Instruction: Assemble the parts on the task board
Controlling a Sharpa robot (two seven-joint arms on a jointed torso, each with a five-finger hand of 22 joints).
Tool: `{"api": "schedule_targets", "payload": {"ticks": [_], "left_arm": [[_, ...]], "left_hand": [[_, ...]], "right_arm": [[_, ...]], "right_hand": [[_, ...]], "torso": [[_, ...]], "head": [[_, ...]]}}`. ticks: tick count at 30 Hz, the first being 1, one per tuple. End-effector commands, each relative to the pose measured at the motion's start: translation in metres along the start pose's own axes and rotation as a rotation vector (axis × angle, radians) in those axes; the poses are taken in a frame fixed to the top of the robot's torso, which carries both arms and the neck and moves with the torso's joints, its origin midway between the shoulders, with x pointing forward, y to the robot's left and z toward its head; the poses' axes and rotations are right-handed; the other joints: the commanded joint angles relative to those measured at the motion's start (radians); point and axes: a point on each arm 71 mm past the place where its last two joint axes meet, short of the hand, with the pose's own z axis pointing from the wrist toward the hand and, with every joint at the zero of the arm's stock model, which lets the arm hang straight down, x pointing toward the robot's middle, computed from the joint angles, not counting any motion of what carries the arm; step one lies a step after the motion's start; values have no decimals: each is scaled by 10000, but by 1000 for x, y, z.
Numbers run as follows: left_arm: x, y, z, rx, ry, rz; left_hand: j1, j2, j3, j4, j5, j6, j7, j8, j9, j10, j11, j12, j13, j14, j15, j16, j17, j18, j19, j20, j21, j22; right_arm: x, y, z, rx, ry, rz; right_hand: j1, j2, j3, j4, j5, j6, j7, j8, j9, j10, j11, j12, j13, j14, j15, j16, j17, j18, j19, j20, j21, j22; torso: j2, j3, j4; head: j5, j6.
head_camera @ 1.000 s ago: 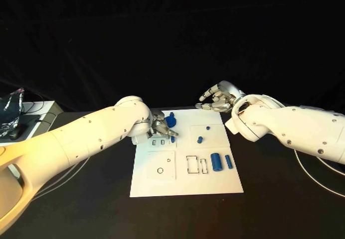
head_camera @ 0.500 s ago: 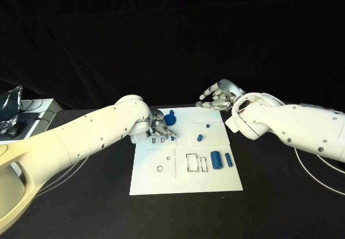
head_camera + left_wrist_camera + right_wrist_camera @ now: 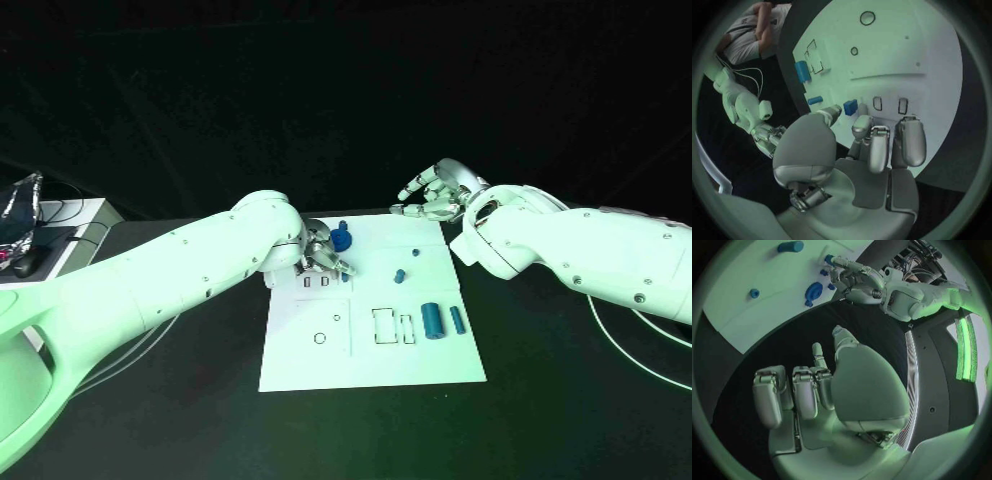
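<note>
At the board's (image 3: 368,350) far left corner the left hand (image 3: 320,258) hangs over a row of small slots (image 3: 326,281), fingers curled down; the wrist view shows a small blue part (image 3: 851,106) between thumb and fingertips, not yet pinched, its long axis roughly upright and the slots just beyond. A blue knob (image 3: 342,238) sits just behind this hand, so room on the far side is tight, while the near side is bare white plate. The right hand (image 3: 434,200) hovers off the board's far right corner over black table (image 3: 173,400), fingers loosely curled and apart, holding nothing. Two blue cylinders (image 3: 443,322) lie side by side toward the right edge, long axes running near to far, beside outlined rectangular slots (image 3: 392,327); the right hand is the nearer one, with open board around them. Two smaller pieces (image 3: 402,265) stand mid-board between the hands
</note>
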Motion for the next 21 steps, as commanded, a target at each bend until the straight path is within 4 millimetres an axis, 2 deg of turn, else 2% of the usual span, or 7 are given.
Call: {"api": "schedule_targets", "payload": {"ticks": [1, 5, 12, 21], "left_arm": [[0, -3, 0, 75, 70, -9], [1, -5, 0, 122, 123, -37], [2, -6, 1, 152, 142, -110], [2, -7, 2, 168, 197, -140]], "left_hand": [[78, -49, 82, 14, 22, -72, -5, 44, 24, -93, -4, 12, -12, 1022, -62, 33, 2635, -75, 48, -13, 59, 15], [107, -49, 157, 7, 32, -86, -6, 52, 59, -106, -5, 9, -21, 1022, -62, 33, 2635, -72, 39, -13, 54, 2], [201, -64, 370, -4, 36, -115, -4, 71, 148, -135, -4, 6, -34, 1022, -61, 33, 2635, -73, 34, -13, 56, 7], [701, -121, 1383, -135, 24, -109, -66, 175, 485, -178, -58, 11, -39, 1022, -103, 33, 2635, -70, 17, -36, 60, 14]], "right_arm": [[1, 1, 0, -28, 142, -93], [1, 0, 1, -8, 160, -104], [2, 1, 1, -1, 200, -158], [2, 0, 1, 73, 211, -212]], "right_hand": [[29, -2, 41, 5, -31, -78, 13, 41, 13, 955, -42, -2, 2540, 1043, -79, 65, 2635, -143, 1047, -85, 61, 2627], [29, -2, 41, 5, -31, -78, 13, 41, 13, 955, -42, -2, 2540, 1043, -79, 65, 2635, -143, 1047, -85, 61, 2627], [13, 10, 47, 9, -27, -83, 15, 46, 22, 951, -40, -6, 2536, 1043, -77, 65, 2635, -143, 1047, -84, 61, 2627], [13, 10, 47, 9, -27, -83, 15, 46, 22, 951, -40, -6, 2536, 1043, -77, 65, 2635, -143, 1047, -84, 61, 2627]], "torso": [[2, 2, -10], [11, 5, -27], [19, 9, -15], [7, 5, -6]], "head": [[12, -9], [7, 1], [-24, -32], [-15, -85]]}}
